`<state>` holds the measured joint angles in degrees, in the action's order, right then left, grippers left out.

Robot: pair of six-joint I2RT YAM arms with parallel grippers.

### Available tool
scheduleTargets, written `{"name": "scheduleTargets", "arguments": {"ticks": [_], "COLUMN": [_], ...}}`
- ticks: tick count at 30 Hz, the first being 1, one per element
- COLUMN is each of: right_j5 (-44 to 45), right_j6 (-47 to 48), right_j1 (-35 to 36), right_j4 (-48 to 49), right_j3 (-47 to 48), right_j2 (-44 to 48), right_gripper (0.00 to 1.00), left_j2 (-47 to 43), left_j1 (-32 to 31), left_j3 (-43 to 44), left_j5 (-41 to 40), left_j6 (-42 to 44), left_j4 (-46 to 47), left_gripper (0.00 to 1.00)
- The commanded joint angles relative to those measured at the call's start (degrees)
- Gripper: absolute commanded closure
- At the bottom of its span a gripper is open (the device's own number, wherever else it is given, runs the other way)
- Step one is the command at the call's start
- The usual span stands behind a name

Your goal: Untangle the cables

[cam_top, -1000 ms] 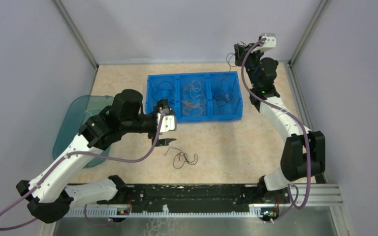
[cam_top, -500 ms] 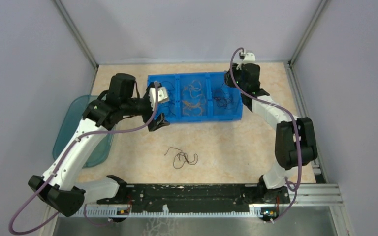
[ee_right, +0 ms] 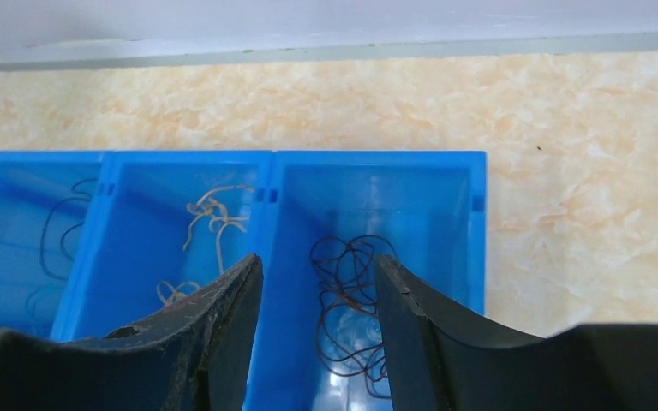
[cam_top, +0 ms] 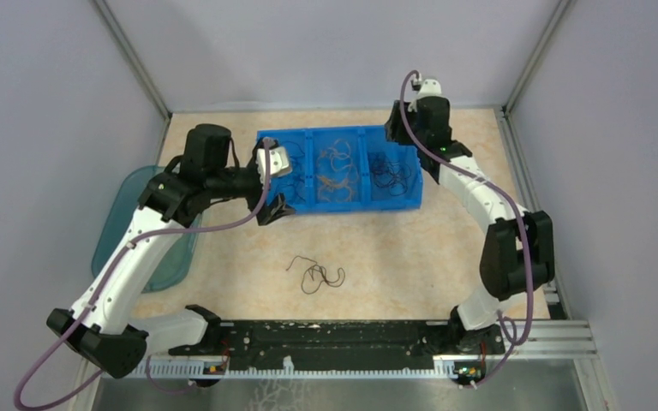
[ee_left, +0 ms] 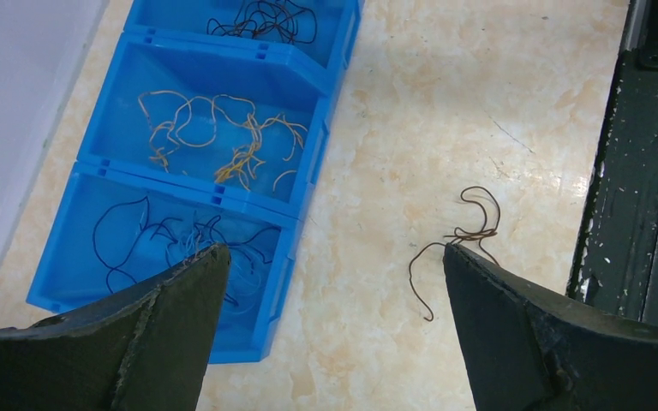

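Top external view: we log a small knot of dark brown cables (cam_top: 315,275) lying on the table (cam_top: 445,248), between the blue tray (cam_top: 339,206) and the black front rail (cam_top: 334,338), well apart from both claws. From the left wrist it reads as a few thin loose loops. The tray sits behind the knot and has three compartments side by side. We note blue and dark cables (cam_top: 286,159) in the left one, yellow-orange cables (cam_top: 336,171) in the middle one and dark cables (cam_top: 391,171) in the right one. The left claw (cam_top: 276,211) hangs at the tray's front left corner with its fingers spread wide, holding nothing. The right claw (cam_top: 391,130) hovers over the back edge of the right compartment. Its own wrist view shows the fingers parted by a narrower gap, with nothing between them. A teal lid (cam_top: 124,214) lies at the table's left edge, partly under the left arm (cam_top: 137,257).
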<state>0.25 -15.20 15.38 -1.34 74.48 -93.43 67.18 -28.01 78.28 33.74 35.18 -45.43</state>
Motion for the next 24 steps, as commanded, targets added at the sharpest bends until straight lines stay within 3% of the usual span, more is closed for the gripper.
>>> {"name": "scheduleTargets", "arguments": {"ticks": [1,8,13,18,24], "right_j5": [-1.82,-13.85,-16.52,-14.92,-12.46], "right_j6": [3.02,7.64,9.25,6.94,4.67], "right_j1": [4.28,17.50,30.94,39.53,42.70], "right_j4": [0.22,10.68,19.85,23.10,26.28], "right_j3": [-0.47,-21.91,-38.67,-42.97,-42.26], "right_j2": [7.34,19.84,26.01,19.98,11.58], "right_gripper": [0.49,0.48,0.40,0.36,0.45], "left_j2": [-0.58,-0.50,-0.18,0.34,-1.91], "left_j1": [0.21,6.39,12.11,14.98,15.35], "left_j3": [2.22,-1.78,-4.77,-6.08,-7.59], "left_j5": [0.97,3.27,6.21,7.40,8.34], "left_j6": [-0.12,2.57,3.93,3.38,2.73], "left_j4": [0.52,0.25,0.53,2.03,3.02], "left_gripper": [0.00,0.00,0.00,0.00,0.00]}}
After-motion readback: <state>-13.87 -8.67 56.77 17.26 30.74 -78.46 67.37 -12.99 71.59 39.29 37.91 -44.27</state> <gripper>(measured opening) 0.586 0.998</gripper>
